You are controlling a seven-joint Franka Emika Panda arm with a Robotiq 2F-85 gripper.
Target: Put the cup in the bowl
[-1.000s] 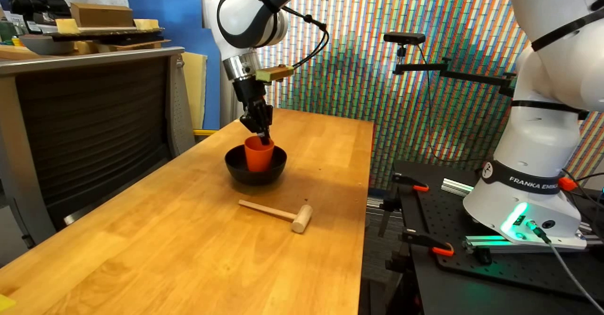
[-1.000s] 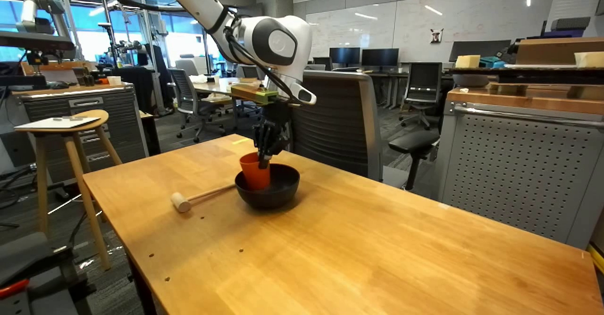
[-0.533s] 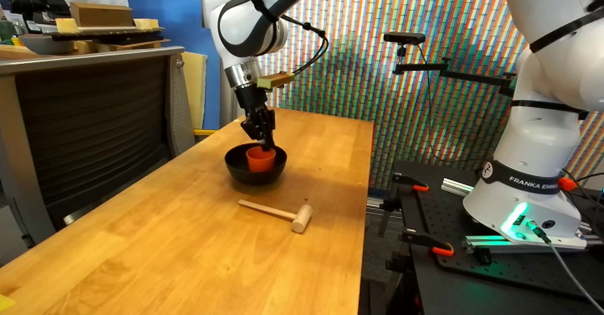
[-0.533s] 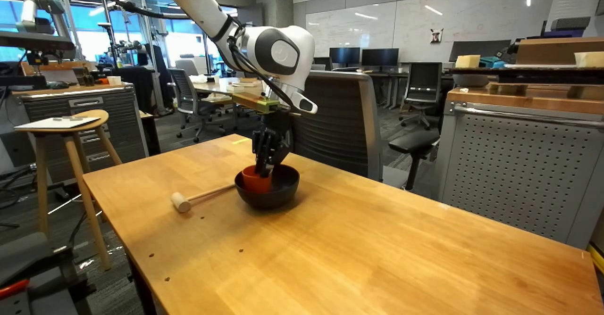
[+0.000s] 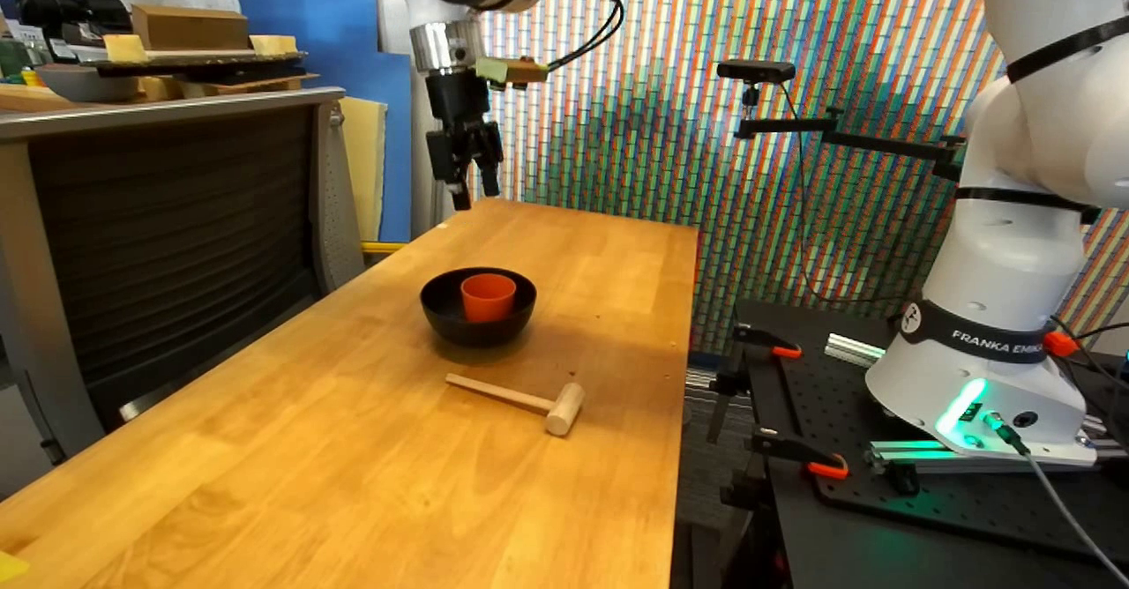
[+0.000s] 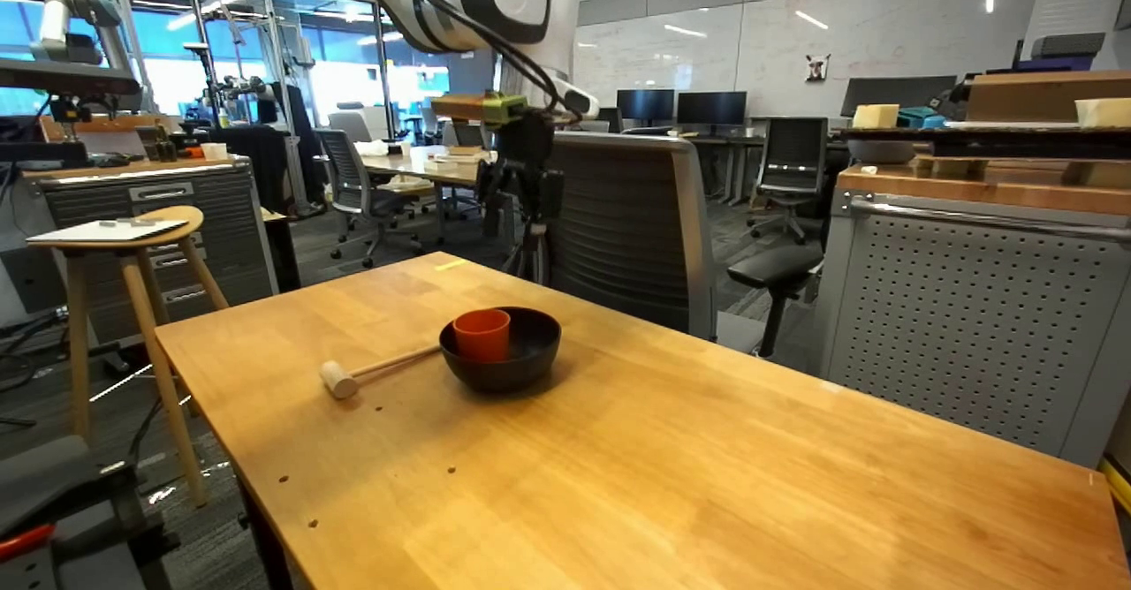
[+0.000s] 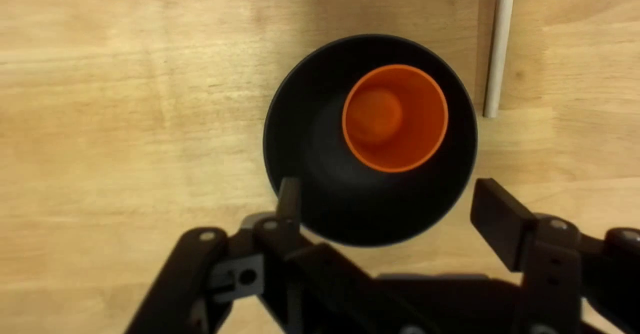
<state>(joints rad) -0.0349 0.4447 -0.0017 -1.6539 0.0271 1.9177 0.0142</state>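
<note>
Wrist view: gripper [image 7: 387, 196], one, jaws spread, empty, now lifted clear of the cup [image 7: 395, 119]. Cup, orange, let go, upright in the bowl [image 7: 295, 129], on the table [image 6: 707, 466] near its edge by the chair [image 6: 627, 228]; placement, I judge, is done.

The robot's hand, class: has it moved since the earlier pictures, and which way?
Yes: in both exterior views, the hand has risen away from the bowl, which has not moved.

Orange cup [image 7: 395, 119] off-centre in black bowl [image 7: 360, 199], apparently upright.
</note>
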